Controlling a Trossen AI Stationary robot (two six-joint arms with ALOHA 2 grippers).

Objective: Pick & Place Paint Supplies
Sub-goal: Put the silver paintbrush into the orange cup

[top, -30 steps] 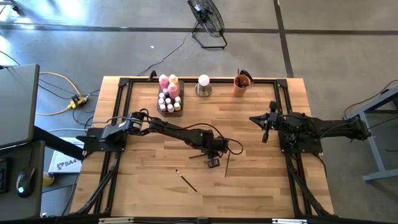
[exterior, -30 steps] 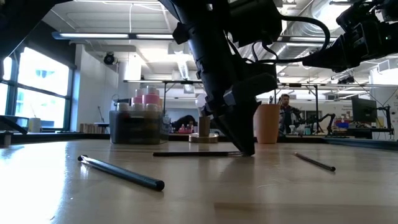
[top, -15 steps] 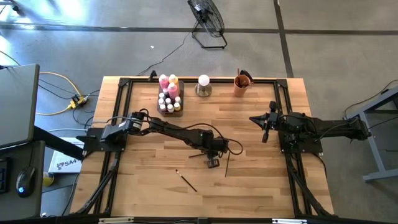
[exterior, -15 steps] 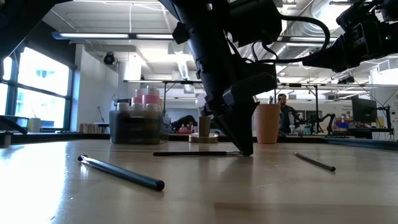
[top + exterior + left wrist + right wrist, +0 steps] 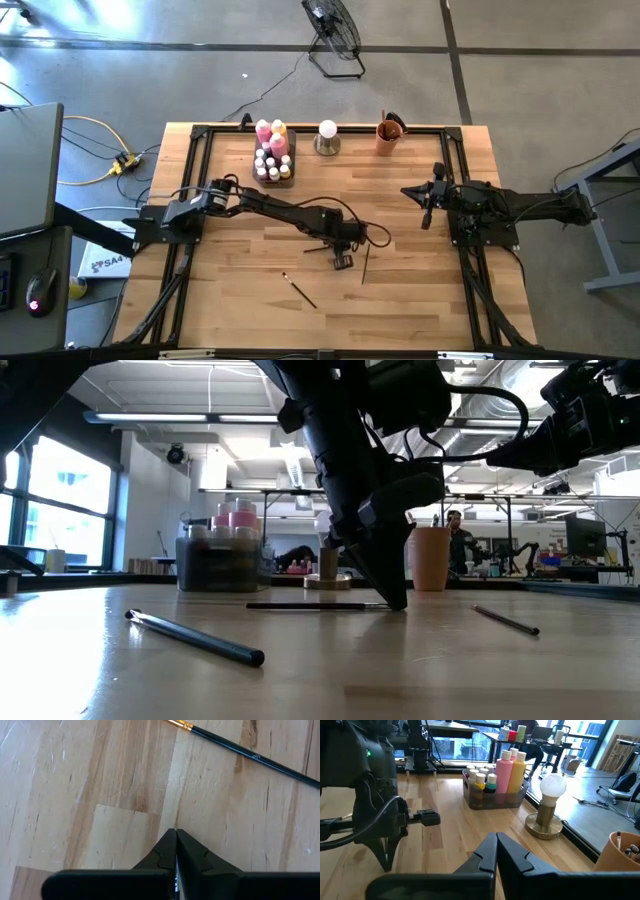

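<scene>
Left gripper (image 5: 342, 258) stands near the middle of the table (image 5: 420, 300), pointed down with its tips at the wood. In its wrist view the two fingers (image 5: 167, 845) are pressed together, and part of a paintbrush shows between them. First paintbrush (image 5: 298, 290) lies loose on the wood, near this gripper and on its left, toward the front edge, apart from it. Second paintbrush (image 5: 310, 606) lies flat, reaching out from the gripper's tips to the left. Its near end is at the tips, but it cannot be determined whether the fingers pinch it. Third paintbrush (image 5: 365, 265) lies just beside the gripper on its right, not touching it. The paint bottles (image 5: 272, 158) stand upright in the grey tray (image 5: 470, 795), well behind the left gripper at the back edge. The pink bottle (image 5: 503, 770) and yellow bottle (image 5: 518, 769) are at the rear of the set, with the small capped ones in front. The white ball (image 5: 327, 130) on its metal base stands just right of the tray. The orange cup (image 5: 389, 136) is further right, behind the right gripper. Right gripper (image 5: 426, 205) hangs above the table's right half, well apart from all three brushes, its fingers (image 5: 485, 852) clenched together on nothing.
</scene>
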